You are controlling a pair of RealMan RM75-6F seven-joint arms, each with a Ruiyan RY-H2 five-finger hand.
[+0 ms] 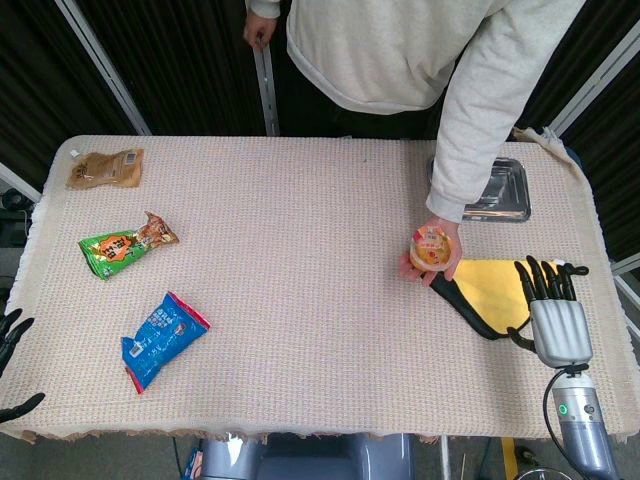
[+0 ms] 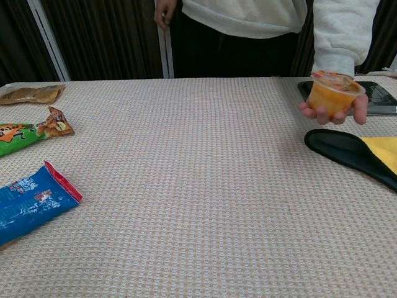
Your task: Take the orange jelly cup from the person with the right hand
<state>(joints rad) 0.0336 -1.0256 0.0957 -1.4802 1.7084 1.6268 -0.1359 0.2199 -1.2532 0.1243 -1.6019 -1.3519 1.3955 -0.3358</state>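
Observation:
The person across the table holds out the orange jelly cup (image 1: 434,249) (image 2: 334,93) in one palm, above the right part of the table. My right hand (image 1: 555,300) hovers near the right table edge, fingers spread and holding nothing, a hand's width right of the cup; the chest view does not show it. Only the dark fingertips of my left hand (image 1: 12,338) show at the far left edge, spread apart and empty.
A yellow and black pad (image 1: 492,292) (image 2: 360,152) lies between my right hand and the cup. A metal tray (image 1: 508,190) sits behind it. A blue packet (image 1: 162,338), a green packet (image 1: 124,243) and a brown packet (image 1: 105,168) lie on the left.

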